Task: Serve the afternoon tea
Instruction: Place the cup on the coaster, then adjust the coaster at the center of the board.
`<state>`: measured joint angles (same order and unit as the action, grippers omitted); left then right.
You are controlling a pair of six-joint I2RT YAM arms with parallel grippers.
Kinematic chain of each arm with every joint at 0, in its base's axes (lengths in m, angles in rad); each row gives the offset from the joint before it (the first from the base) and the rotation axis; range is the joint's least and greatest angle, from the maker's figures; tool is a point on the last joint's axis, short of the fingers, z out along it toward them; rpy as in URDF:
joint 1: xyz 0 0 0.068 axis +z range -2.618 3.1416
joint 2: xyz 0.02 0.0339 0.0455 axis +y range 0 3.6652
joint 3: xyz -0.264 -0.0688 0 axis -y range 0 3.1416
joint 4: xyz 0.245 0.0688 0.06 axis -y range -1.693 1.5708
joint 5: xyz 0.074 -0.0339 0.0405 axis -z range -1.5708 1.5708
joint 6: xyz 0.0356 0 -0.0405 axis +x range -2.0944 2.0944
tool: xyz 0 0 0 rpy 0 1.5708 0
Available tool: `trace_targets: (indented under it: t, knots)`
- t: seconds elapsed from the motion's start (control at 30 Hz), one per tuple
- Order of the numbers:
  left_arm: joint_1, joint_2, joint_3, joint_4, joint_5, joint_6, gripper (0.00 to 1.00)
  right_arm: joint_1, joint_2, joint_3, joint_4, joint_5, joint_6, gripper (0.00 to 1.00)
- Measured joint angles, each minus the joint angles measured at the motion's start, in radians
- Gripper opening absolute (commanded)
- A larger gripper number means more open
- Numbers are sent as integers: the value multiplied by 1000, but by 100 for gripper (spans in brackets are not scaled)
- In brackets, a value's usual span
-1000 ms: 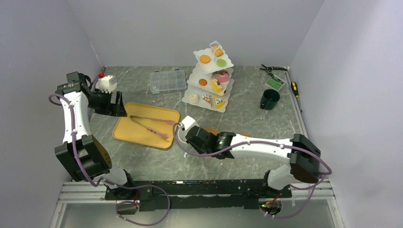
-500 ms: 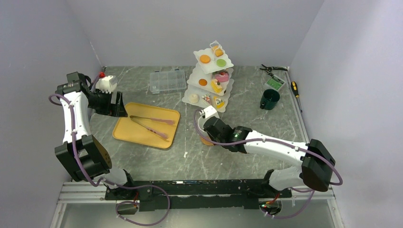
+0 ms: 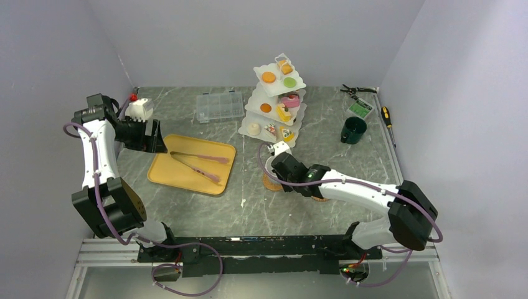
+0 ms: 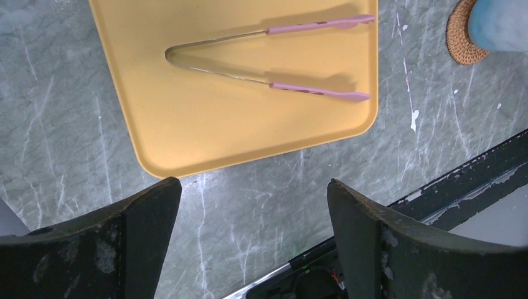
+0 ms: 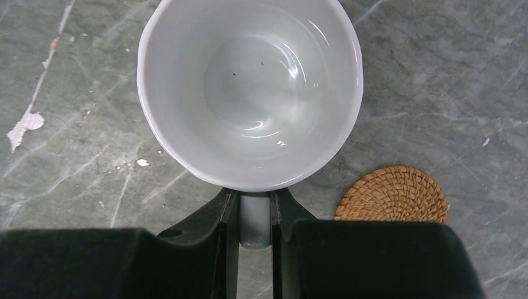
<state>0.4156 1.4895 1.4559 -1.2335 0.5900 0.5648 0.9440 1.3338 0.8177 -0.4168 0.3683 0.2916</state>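
My right gripper [image 5: 255,212] is shut on the handle of the white mug [image 5: 249,93], which is upright and empty. A cork coaster [image 5: 392,193] lies just to the right of the mug, not under it. In the top view the right gripper [image 3: 278,157] is in front of the white three-tier stand [image 3: 277,103] of toy pastries, with one coaster [image 3: 272,182] beside it and a second coaster [image 3: 319,196] half hidden by the arm. The dark-green mug [image 3: 353,129] stands at the back right. My left gripper [image 3: 149,137] hangs open at the left, with nothing between its fingers.
A yellow tray [image 3: 187,171] holding pink tongs [image 3: 196,162] lies left of centre. A clear compartment box [image 3: 219,106] sits behind it. Pliers [image 3: 358,91] and a screwdriver [image 3: 387,116] lie by the right wall.
My right arm has swung right from beside the tray to the spot in front of the stand, carrying the white mug. The left arm has not moved.
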Motion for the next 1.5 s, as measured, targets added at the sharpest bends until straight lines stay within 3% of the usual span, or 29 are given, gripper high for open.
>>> trace_targets:
  t: [0.27,0.37,0.5,0.77,1.03,1.23,1.5]
  knots:
    - [0,0,6,-2,2,0,93,-15,37,6,10,-29,3,22]
    - [0,0,6,-2,6,0,93,-15,43,6,21,-40,7,34]
    - [0,0,6,-2,8,0,93,-15,54,14,21,-57,16,58]
    - [0,0,6,-1,15,0,93,-13,54,66,11,-79,27,79]
    - [0,0,6,-1,15,0,93,-31,43,174,-63,-143,27,88]
    - [0,0,6,-1,15,13,93,-151,-59,279,-148,-172,64,88]
    - [0,0,6,-2,15,26,93,-274,-165,219,-221,-89,139,81]
